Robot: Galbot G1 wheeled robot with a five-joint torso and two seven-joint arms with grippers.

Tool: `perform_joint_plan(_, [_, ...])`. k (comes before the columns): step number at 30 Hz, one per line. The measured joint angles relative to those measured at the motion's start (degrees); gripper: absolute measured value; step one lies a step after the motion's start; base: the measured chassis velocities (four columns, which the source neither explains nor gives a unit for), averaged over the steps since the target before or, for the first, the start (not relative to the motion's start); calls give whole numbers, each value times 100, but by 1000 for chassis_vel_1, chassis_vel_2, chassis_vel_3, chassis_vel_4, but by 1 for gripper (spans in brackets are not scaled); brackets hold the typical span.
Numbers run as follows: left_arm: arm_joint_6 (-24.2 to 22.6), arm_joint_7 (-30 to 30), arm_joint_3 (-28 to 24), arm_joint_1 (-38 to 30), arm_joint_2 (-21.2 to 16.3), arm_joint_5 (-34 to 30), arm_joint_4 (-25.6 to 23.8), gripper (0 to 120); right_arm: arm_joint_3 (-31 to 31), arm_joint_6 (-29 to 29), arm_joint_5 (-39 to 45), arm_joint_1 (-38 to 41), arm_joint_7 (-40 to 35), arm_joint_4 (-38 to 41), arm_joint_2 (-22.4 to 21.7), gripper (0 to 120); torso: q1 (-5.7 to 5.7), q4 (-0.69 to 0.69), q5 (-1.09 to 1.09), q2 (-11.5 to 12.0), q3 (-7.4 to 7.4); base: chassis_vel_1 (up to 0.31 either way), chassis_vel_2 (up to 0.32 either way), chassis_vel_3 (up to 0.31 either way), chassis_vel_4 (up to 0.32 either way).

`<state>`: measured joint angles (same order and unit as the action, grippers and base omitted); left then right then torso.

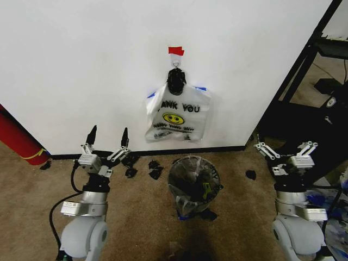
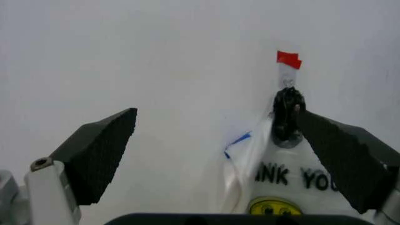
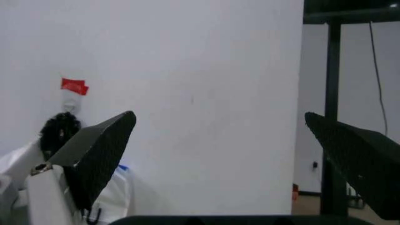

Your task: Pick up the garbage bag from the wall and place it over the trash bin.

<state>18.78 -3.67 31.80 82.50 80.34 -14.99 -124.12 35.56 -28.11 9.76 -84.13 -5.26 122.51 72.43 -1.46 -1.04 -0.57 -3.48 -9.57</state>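
A hook under red tape (image 1: 175, 51) on the white wall (image 1: 81, 65) carries a black knot and a white "THANK YOU" bag (image 1: 176, 117). The clear garbage bag hangs behind it, with only its blue-marked edges (image 1: 151, 95) (image 2: 239, 154) showing. The black trash bin (image 1: 185, 202) stands on the carpet below, with crinkly clear film around its rim. My left gripper (image 1: 109, 137) (image 2: 216, 112) is open, low and left of the bags, facing the wall. My right gripper (image 1: 285, 148) (image 3: 218, 114) is open, well right of the bin.
Black scraps (image 1: 155, 169) lie along the baseboard between my left gripper and the bin. A red cylinder (image 1: 19, 138) leans at the far left. A black metal frame (image 1: 304, 70) rises at the wall's right end, with cluttered floor behind it.
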Motion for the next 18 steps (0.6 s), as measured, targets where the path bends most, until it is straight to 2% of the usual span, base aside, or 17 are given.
perform_joint_plan(6, [34,-26,236,24,4,-15,-10,100,-12,-255,49,-59,315,-29,307,100,0,0,0,0,0,0,0,0,0])
perform_joint_plan(18, [10,-50,255,105,-139,-205,-236,100,-156,-84,-246,-456,317,208,656,100,0,-1,-1,0,0,0,0,0,0])
